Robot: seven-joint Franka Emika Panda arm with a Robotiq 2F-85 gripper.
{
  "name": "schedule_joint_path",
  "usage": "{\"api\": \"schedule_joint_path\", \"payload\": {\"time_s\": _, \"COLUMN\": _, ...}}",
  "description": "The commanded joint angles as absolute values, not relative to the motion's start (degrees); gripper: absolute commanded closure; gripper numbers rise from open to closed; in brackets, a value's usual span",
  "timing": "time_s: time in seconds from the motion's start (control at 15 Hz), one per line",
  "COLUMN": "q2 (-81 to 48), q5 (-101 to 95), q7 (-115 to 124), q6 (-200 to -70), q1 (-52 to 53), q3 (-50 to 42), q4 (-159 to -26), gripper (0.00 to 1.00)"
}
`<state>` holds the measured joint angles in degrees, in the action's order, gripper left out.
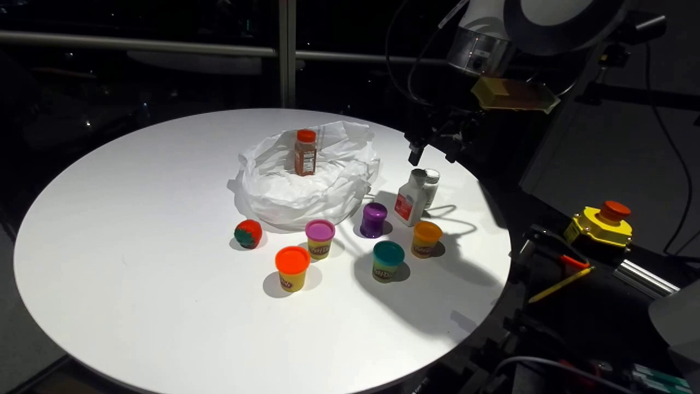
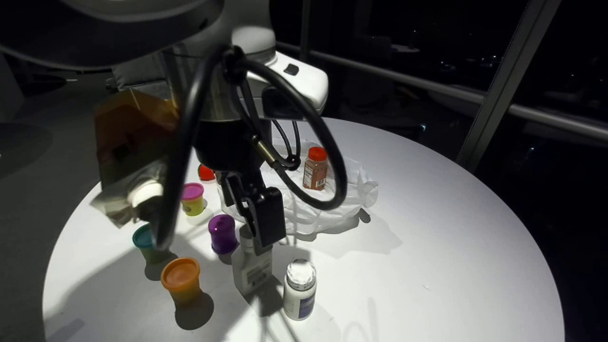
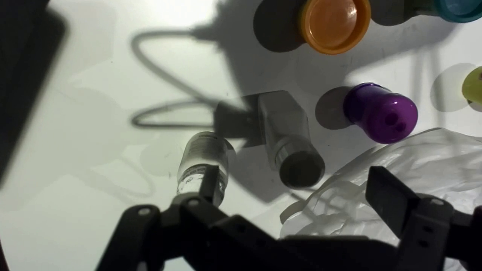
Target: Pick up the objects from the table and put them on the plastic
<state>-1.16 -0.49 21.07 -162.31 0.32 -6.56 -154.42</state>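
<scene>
A round white table [image 1: 136,306] bears crumpled white plastic [image 1: 273,205], its edges raised like a nest. Off the table, well apart from the plastic, is a yellow box [image 1: 601,232] with a red button. In an exterior view, the robot arm [image 2: 304,80] and a looping black cable [image 2: 340,178] hide part of the plastic. The gripper [image 3: 293,180] hangs in the air to one side of the plastic, its fingers [image 3: 391,203] spread wide and holding nothing. Below it stand one dark-capped bottle [image 1: 411,200], near the plastic, and one white-capped bottle [image 2: 299,297], farther from it and partly covered by a finger in the wrist view.

Inside the plastic, one jar [image 1: 305,158] stands upright, rust-coloured contents showing under its red lid. What the two bottles hold cannot be seen.

Just outside the plastic are one strawberry [image 1: 248,234] and one purple pot [image 1: 373,220]. Also just beside it is a pink-lidded tub [image 1: 320,239], the nearest of four tubs; farther from the plastic stand a red-lidded tub [image 1: 292,271], a teal-lidded tub [image 1: 387,262] and an orange-lidded tub [image 1: 425,239].
</scene>
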Motion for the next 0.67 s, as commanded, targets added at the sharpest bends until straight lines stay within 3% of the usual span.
{"api": "schedule_joint_path", "payload": {"time_s": 0.0, "q2": -0.57, "q5": 6.52, "q7": 13.69, "q6": -164.21, "q1": -0.43, "q3": -4.2, "q4": -155.02, "gripper": 0.0}}
{"api": "schedule_joint_path", "payload": {"time_s": 0.33, "q2": -3.26, "q5": 8.75, "q7": 10.97, "q6": -163.17, "q1": -0.51, "q3": -3.24, "q4": -153.22, "gripper": 0.05}}
{"api": "schedule_joint_path", "payload": {"time_s": 0.47, "q2": -4.13, "q5": 9.13, "q7": 10.47, "q6": -163.43, "q1": -0.62, "q3": -3.18, "q4": -152.79, "gripper": 0.31}}
{"api": "schedule_joint_path", "payload": {"time_s": 0.6, "q2": -5.65, "q5": 8.27, "q7": 10.94, "q6": -164.17, "q1": -0.71, "q3": -3.43, "q4": -152.01, "gripper": 0.48}}
